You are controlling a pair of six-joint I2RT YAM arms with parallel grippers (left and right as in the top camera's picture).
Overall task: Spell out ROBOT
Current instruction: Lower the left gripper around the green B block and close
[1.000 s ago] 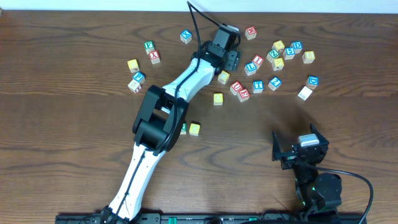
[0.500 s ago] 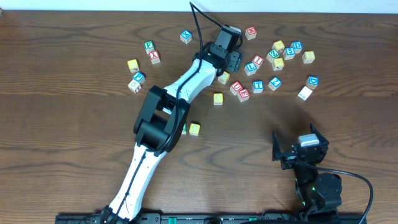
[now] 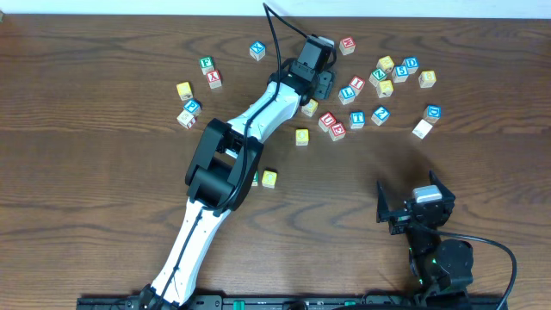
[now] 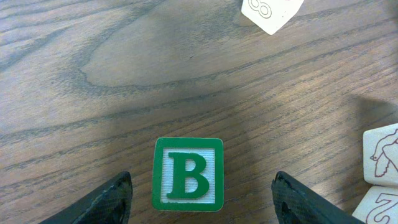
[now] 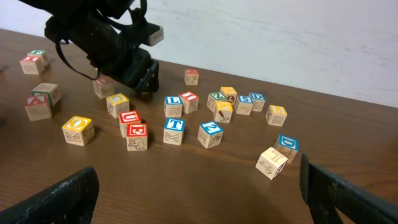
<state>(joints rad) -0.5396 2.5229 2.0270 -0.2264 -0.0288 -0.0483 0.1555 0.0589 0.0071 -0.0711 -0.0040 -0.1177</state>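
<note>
Dark brown wood-grain table (image 3: 103, 189) fills the scene, with a white wall (image 5: 280, 37) behind its far edge. Roughly twenty-five lettered wooden blocks show from overhead: a loose group of five at the far left, a lone blue X block (image 3: 256, 50) nearby, a larger scatter at the far right, and two near the middle beside the left arm (image 3: 258, 112), one of them half hidden under it. Two arms are at work. The left arm reaches from the near edge across to the far middle of the table, wrist turned down, and the left gripper (image 4: 202, 193) hangs spread wide over a green B block (image 4: 186, 174), one finger on either side of it and neither touching. That block lies flat on the wood, letter up, and is hidden under the gripper from overhead. A white block (image 4: 270, 12) sits just beyond it, and two tan blocks peek in at the right edge of the wrist view. A yellow O block (image 3: 301, 136) lies just on the near side of the gripper, and a blue T block (image 3: 357, 120) is to its right among red ones. The right arm is folded at the near right, and the right gripper (image 5: 199, 196) is spread apart and holds nothing, facing the far blocks.
</note>
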